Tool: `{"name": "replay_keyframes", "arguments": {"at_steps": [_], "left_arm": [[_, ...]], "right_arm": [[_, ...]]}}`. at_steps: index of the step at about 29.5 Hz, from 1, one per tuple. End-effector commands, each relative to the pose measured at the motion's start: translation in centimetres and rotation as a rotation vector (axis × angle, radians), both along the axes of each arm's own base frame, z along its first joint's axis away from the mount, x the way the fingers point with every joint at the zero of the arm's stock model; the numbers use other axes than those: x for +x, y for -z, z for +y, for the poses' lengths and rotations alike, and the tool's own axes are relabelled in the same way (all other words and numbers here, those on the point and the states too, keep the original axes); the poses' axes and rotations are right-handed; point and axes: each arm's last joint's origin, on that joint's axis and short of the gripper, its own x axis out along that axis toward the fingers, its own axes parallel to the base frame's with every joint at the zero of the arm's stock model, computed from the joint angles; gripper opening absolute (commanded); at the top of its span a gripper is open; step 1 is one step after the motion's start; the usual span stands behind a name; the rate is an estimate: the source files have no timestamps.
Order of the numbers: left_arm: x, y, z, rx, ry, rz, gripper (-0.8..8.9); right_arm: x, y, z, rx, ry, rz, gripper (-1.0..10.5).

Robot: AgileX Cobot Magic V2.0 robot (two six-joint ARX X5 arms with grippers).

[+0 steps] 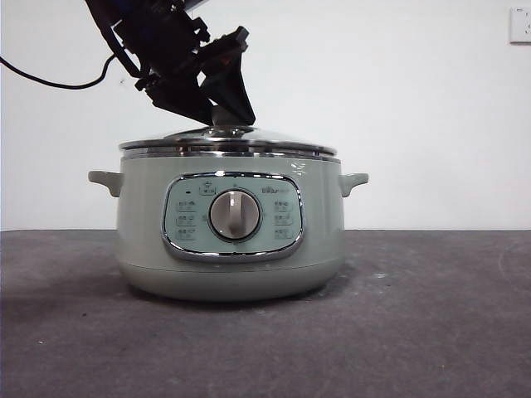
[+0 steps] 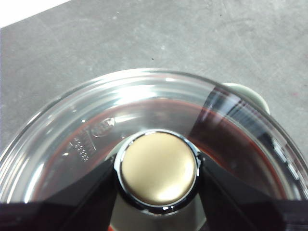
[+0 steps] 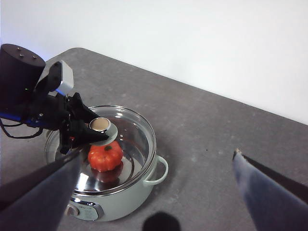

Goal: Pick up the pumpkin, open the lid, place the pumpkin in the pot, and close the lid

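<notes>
Your pot stood mid-table with the lid held just above its chrome rim, and through the glass the pumpkin lay inside, on the pot floor, almost directly under the knob. The left gripper came down from above, one jaw on each side of the knob and pressed against it, so the knob sat squarely between the fingers. By my reading, only lowering the lid the last bit, letting go and a straight lift clear were left. The right gripper hung high and well apart, jaws spread wide, holding nothing.
</notes>
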Motion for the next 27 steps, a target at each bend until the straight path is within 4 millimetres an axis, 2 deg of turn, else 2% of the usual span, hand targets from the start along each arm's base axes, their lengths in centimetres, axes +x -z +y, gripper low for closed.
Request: {"name": "replay_keyframes", "arguments": {"at_steps": [1,15,17,18,19,21,27], "left_arm": [[0.16,-0.29,-0.27,-0.016,0.013,-0.027,-0.09],[-0.01,0.01,-0.18,0.001,0.012,0.006,0.11],[-0.07,0.12,-0.14,0.004,0.008,0.021,1.42],[-0.07,0.11,-0.13,0.0,0.005,0.024,2.44],[-0.07,0.12,-0.11,0.0,0.004,0.025,4.05],[-0.1,0.08,-0.09,-0.002,0.002,0.028,5.5],[-0.57,-0.51,0.16,-0.005,0.0,0.027,5.66]], "right_arm": [[-0.01,-0.05,0.02,0.014,0.002,-0.001,6.0],[0.0,-0.05,0.03,0.012,0.0,-0.001,6.0],[0.0,-0.05,0.03,0.012,0.0,-0.001,6.0],[0.0,-0.05,0.03,0.012,0.0,-0.001,6.0],[0.0,-0.04,0.03,0.012,-0.001,-0.001,6.0],[0.05,-0.02,0.08,0.012,-0.005,0.003,6.0],[0.09,0.37,0.11,-0.013,-0.005,0.038,6.0]]}}
